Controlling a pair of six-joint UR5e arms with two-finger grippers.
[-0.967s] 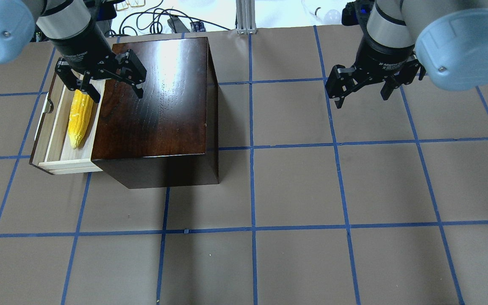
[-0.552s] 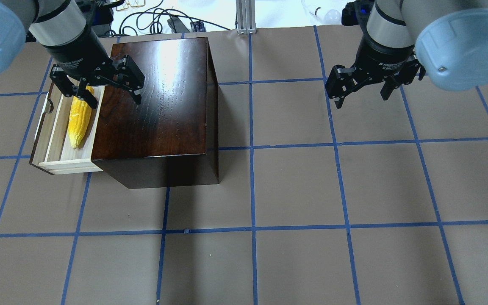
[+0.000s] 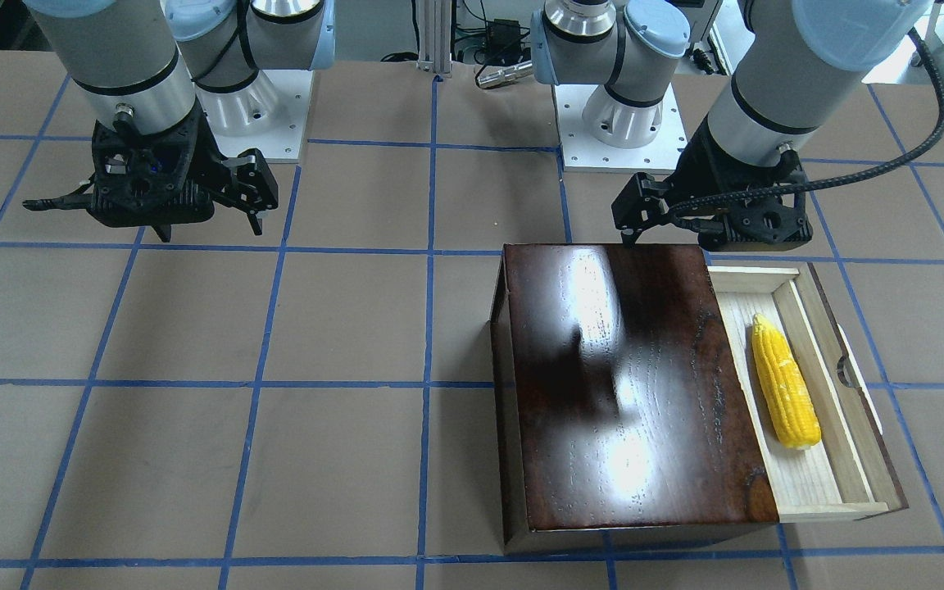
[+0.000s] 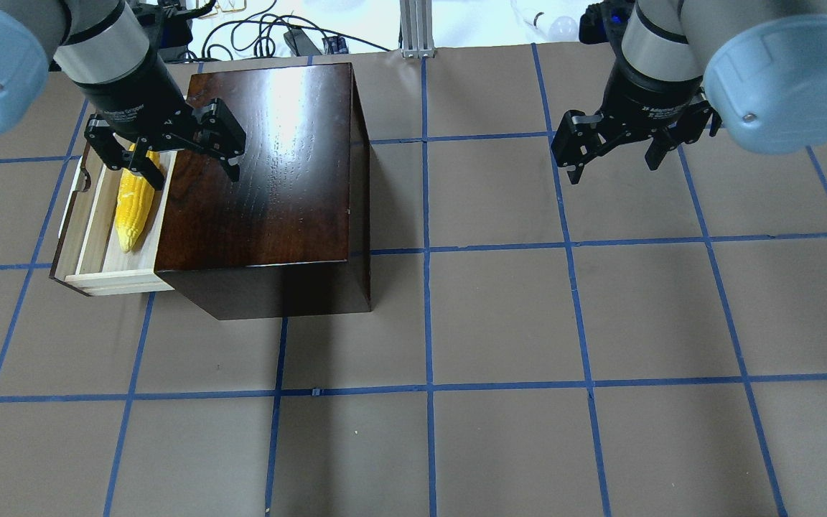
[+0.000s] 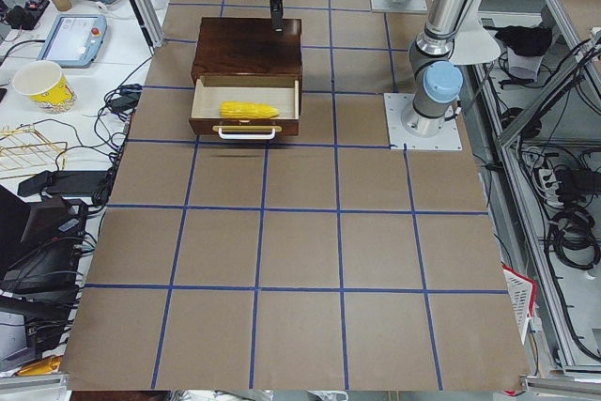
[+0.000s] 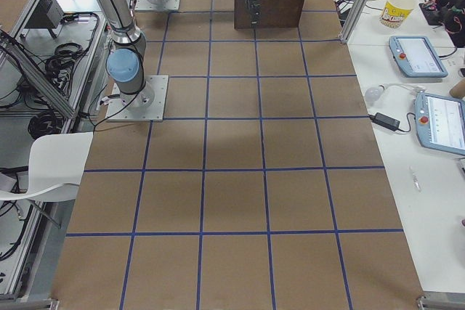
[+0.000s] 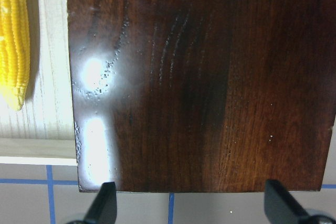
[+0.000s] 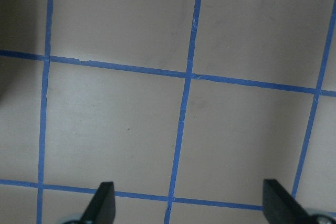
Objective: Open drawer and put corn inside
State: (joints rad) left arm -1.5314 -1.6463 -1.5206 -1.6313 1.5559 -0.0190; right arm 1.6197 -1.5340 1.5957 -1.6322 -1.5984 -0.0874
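The drawer [image 4: 87,230] is pulled out of the glossy dark-brown box [image 4: 263,179] toward the robot's left; its white handle [image 5: 244,132] shows in the left side view. The yellow corn [image 4: 130,208] lies lengthwise inside the drawer, also seen from the front [image 3: 783,385] and in the left wrist view [image 7: 13,40]. My left gripper [image 4: 191,166] is open and empty, hovering above the box's near edge, off to the side of the corn. My right gripper [image 4: 614,169] is open and empty above bare table, far from the box.
The table is brown paper [image 4: 500,316] with a blue tape grid. Cables and an aluminium post [image 4: 417,29] lie beyond the far edge. The arm bases [image 3: 619,123] stand behind the box in the front view.
My left gripper has drifted a little left and away from the corn, still open. The corn stays in the drawer. The right arm has not moved.
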